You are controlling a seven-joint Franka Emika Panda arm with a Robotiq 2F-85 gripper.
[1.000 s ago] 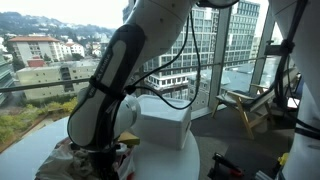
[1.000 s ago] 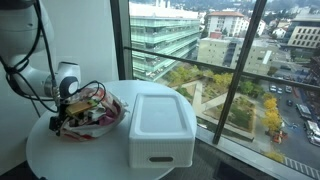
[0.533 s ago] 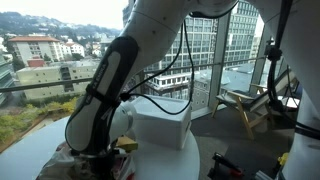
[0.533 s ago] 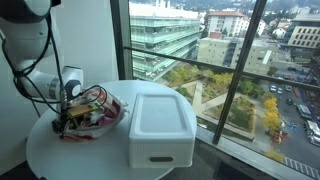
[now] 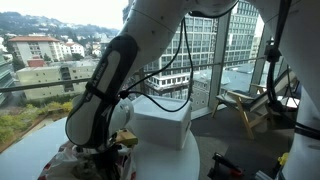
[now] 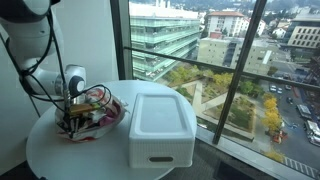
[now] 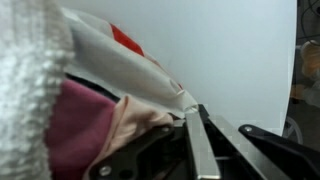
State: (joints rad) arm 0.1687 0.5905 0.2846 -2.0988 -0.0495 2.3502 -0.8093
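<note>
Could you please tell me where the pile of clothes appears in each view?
In an exterior view: pile of clothes, bottom left.
In an exterior view: left of centre.
Wrist view: fills the left half.
Shared landmark: the white box beside it in both exterior views.

Soft cloth pile (image 6: pixel 96 113), matt plastic box (image 6: pixel 160 122)

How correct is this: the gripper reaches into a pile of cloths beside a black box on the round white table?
The box is white, not black; both exterior views show it. The rest stands: the gripper reaches into the pile of cloths beside it on the round white table.
</note>
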